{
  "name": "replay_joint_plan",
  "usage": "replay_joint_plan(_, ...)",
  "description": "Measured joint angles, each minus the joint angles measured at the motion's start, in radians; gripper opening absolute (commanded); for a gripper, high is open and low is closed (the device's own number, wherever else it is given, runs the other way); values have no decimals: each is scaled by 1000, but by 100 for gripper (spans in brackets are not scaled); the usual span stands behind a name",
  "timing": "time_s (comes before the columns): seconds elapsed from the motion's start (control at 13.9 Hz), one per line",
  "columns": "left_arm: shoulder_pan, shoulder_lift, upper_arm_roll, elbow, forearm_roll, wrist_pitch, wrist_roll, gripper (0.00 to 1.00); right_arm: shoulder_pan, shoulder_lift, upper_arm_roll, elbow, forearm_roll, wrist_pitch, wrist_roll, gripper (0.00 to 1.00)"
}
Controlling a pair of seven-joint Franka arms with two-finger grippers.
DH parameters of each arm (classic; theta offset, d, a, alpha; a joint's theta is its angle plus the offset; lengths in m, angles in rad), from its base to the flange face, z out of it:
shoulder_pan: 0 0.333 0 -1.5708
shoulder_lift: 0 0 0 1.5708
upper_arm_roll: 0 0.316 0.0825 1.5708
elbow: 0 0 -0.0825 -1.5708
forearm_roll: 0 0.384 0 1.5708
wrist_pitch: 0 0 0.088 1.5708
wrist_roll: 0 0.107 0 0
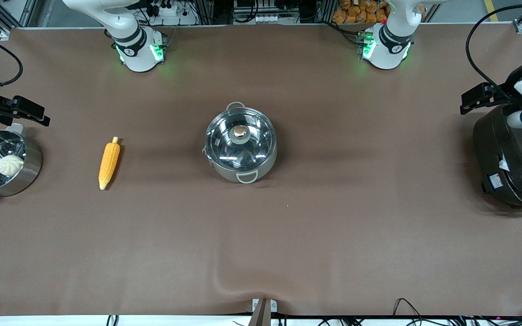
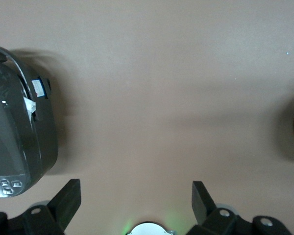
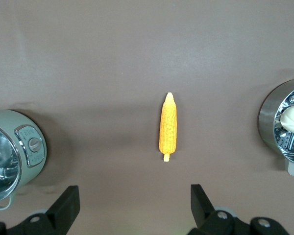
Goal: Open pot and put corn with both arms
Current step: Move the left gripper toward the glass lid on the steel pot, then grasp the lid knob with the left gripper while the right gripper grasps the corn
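The pale green electric pot (image 1: 261, 164) stands mid-table with its glass lid (image 1: 224, 145) on and the copper knob (image 1: 240, 131) on top. It also shows in the right wrist view (image 3: 12, 156). The corn (image 1: 108, 163) lies flat on the cloth between the pot and the steamer pot, toward the right arm's end, and it also shows in the right wrist view (image 3: 168, 128). My right gripper (image 3: 134, 190) is open and empty, high over that end of the table (image 1: 23, 111). My left gripper (image 2: 135, 186) (image 1: 480, 97) is open and empty, high beside the rice cooker.
A steel steamer pot (image 1: 32, 167) with a white bun (image 1: 10, 164) stands at the right arm's end. A big black rice cooker (image 1: 512, 158) stands at the left arm's end, and it also shows in the left wrist view (image 2: 14, 132). Brown cloth (image 1: 261, 253) covers the table.
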Motion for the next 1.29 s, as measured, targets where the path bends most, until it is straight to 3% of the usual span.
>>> replay_joint_plan(0.22, -65, 62, -19, 9, -37, 57, -141, 100, 0, 0, 0, -14, 0, 1, 0, 100)
replay_joint_plan(0.58, -262, 190, -54, 50, -39, 173, -508, 100, -2, 2, -1, -56, -1, 54, 1, 100)
replay_joint_plan(0.86, -418, 260, -57, 115, -39, 202, -799, 100, -13, 15, -2, -188, -6, 213, -1, 100)
replay_joint_plan(1.15, -582, 335, -52, 139, -39, 315, -1030, 100, -16, 50, -2, -365, -6, 448, -13, 100)
replay_joint_plan(1.29, -617, 372, -50, 142, -39, 389, -1104, 93, -22, 78, -2, -432, -7, 540, -43, 100)
